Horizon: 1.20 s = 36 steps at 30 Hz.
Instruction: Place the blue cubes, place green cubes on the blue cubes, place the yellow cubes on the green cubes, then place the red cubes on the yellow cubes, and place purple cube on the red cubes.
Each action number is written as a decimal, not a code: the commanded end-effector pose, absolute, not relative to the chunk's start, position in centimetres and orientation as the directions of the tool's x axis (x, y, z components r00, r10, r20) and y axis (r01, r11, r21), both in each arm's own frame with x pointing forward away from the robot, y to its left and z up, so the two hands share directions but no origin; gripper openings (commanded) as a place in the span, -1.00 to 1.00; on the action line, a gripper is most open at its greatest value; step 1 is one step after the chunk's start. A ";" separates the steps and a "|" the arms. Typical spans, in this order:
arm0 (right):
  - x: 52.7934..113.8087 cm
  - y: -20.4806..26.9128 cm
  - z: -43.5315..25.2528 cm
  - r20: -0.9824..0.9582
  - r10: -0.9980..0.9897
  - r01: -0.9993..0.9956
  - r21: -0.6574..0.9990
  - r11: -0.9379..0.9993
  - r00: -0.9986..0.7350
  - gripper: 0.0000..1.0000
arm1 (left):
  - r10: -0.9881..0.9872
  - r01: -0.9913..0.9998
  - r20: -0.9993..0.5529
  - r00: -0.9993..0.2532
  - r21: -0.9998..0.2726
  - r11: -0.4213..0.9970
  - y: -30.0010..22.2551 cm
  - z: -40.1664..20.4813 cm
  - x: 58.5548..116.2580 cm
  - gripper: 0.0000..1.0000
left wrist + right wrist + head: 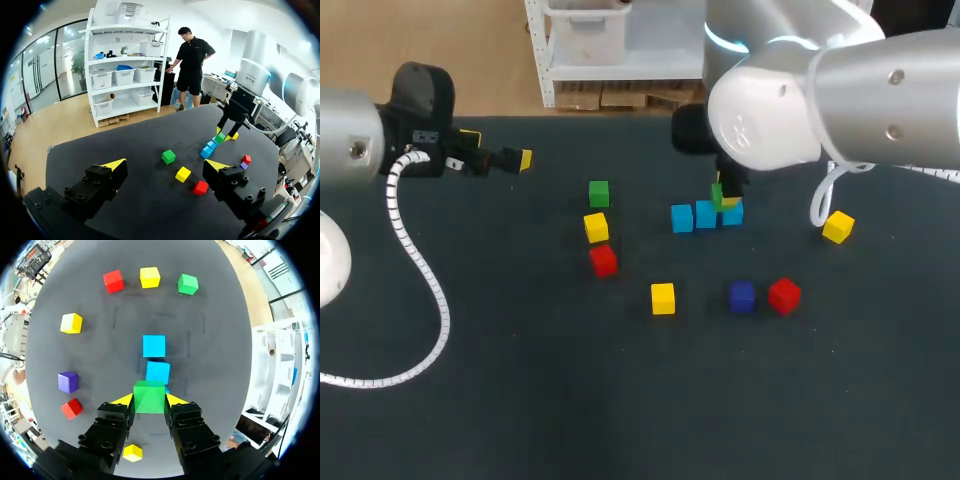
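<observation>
right end effector [149, 400] grips 1 of 2 green cubes [188, 284], left [166, 165] gapes; 3 blue [154, 346], 3 yellow [71, 323], 2 red [114, 281], 1 purple [68, 382].

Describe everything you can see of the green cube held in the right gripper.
The green cube is a plain, smooth block, perhaps plastic or painted wood. It sits level between the yellow tips of the right gripper, which press on two opposite sides. It is right above the end blue cube of a row of three; whether it rests on it cannot be told.
</observation>
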State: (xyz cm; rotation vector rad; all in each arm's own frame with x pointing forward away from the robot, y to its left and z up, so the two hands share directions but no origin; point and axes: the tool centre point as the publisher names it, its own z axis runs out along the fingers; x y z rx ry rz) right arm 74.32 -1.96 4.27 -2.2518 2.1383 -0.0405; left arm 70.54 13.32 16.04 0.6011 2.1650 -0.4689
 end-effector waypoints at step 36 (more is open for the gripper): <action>75.3 -1.9 2.9 0.004 -1.000 -0.999 -0.032 -0.024 0.024 -1.00 | 0.255 0.571 -0.801 -0.542 -0.129 0.811 13.6 15.9 70.5 1.00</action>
